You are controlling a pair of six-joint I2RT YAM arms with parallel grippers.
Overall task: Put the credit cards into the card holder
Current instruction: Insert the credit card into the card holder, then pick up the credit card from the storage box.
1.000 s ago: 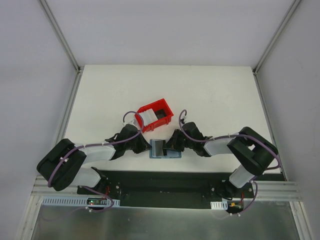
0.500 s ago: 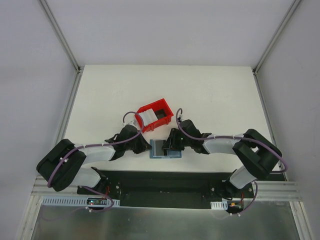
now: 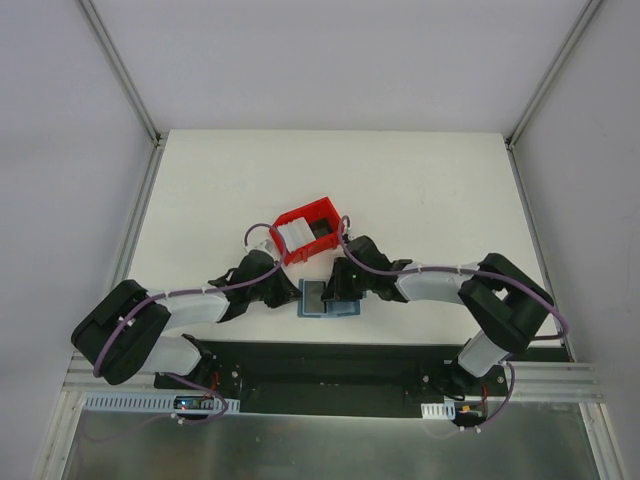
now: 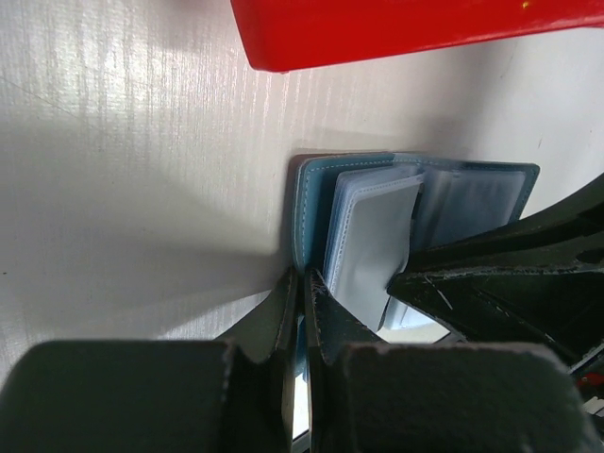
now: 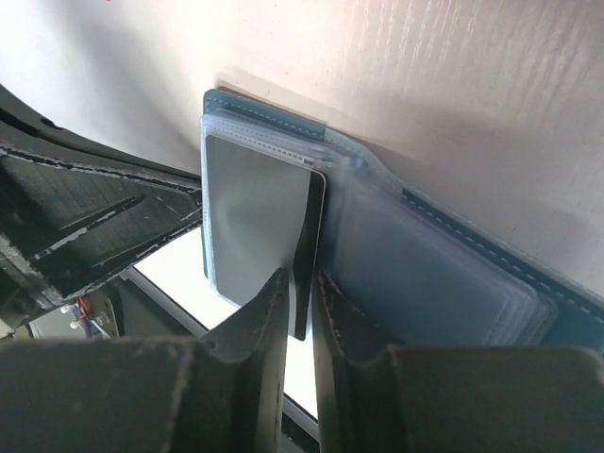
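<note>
The card holder (image 4: 310,193) lies open on the matte white table (image 3: 420,190), near the front edge and between the two arms, just on the near side of the red bin (image 4: 396,28), a glossy moulded plastic box with straight walls. It is a small rectangular wallet: a teal, leather-like cover with pale stitching along its rim and rounded corners, and inside it a fan of clear, slightly cloudy plastic sleeves with stitched borders. The left gripper (image 4: 304,283) comes in from the left and has its dark, rough-surfaced fingers pressed together on the near left edge of the teal cover. One credit card (image 5: 255,208), a thin, smooth, light-grey rectangle with a dark rim, is tucked into the left-hand sleeve, its far end at the sleeve's stitched border. The right gripper (image 5: 300,283) reaches in from the right; its jaws stand only narrowly apart with the card's near right edge between them, and I cannot tell whether they actually press it.
</note>
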